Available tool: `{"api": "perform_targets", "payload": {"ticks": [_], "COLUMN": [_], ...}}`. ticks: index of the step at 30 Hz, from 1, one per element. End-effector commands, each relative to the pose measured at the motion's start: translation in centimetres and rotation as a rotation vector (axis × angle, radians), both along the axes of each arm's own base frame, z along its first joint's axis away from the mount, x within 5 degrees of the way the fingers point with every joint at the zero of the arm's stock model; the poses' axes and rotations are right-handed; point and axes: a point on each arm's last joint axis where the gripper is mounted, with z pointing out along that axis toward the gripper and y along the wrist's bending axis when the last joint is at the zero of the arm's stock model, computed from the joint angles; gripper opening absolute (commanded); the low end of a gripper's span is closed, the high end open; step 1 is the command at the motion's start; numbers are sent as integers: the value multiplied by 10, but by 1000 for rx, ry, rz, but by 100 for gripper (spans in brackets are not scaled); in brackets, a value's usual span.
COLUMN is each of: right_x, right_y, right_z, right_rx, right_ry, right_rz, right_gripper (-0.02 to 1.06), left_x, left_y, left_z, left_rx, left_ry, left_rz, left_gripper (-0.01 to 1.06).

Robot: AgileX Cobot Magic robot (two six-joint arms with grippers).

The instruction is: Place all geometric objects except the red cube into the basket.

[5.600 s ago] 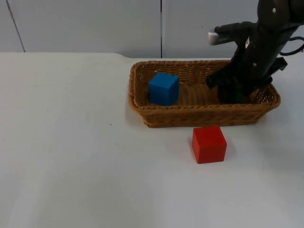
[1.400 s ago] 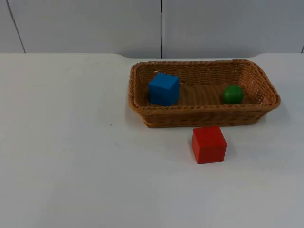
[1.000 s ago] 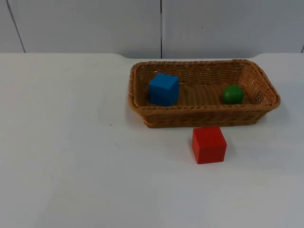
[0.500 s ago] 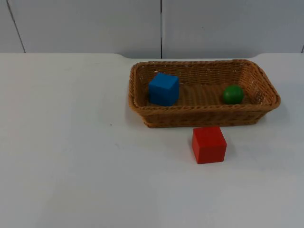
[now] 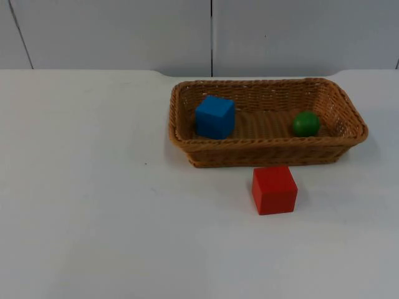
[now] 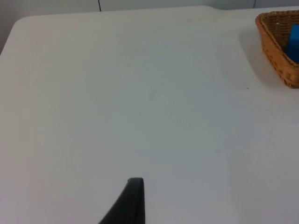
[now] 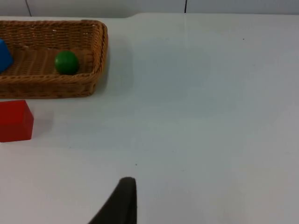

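Note:
A brown wicker basket (image 5: 268,149) stands on the white table at the back right. Inside it, a blue cube (image 5: 215,116) rests at the left end and a green ball (image 5: 305,124) near the right end. The red cube (image 5: 274,189) sits on the table just in front of the basket, apart from its wall. My right gripper (image 7: 125,196) hangs over bare table well to the right of the basket (image 7: 51,86), ball (image 7: 66,62) and red cube (image 7: 15,120). My left gripper (image 6: 134,198) waits over bare table far left of the basket (image 6: 275,51).
The grey partition wall (image 5: 212,34) closes off the table behind the basket. White table top (image 5: 93,187) stretches wide to the left and in front of the red cube.
The right arm, which stood over the green ball in the basket 5.6 s ago, has pulled back out of the top view, leaving the ball there. Nothing moved in the last second.

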Motion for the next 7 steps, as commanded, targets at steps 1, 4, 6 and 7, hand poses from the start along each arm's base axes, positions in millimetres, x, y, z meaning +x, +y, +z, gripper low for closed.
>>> {"api": "perform_targets", "payload": {"ticks": [1, 4, 6, 7], "right_x": [0, 0, 0, 0], "right_y": [0, 0, 0, 0], "right_z": [1, 1, 1, 1], "right_rx": [5, 5, 5, 5], "right_ry": [-12, -12, -12, -12], "right_rz": [-5, -5, -5, -5], "right_gripper": [105, 105, 105, 105], "left_x": [1, 1, 1, 1], "left_y": [0, 0, 0, 0], "left_z": [0, -1, -1, -1], "left_rx": [-6, -3, -3, -3], "left_ry": [-12, -12, -12, -12], "left_rz": [20, 57, 104, 120], "left_gripper": [105, 105, 105, 105]}}
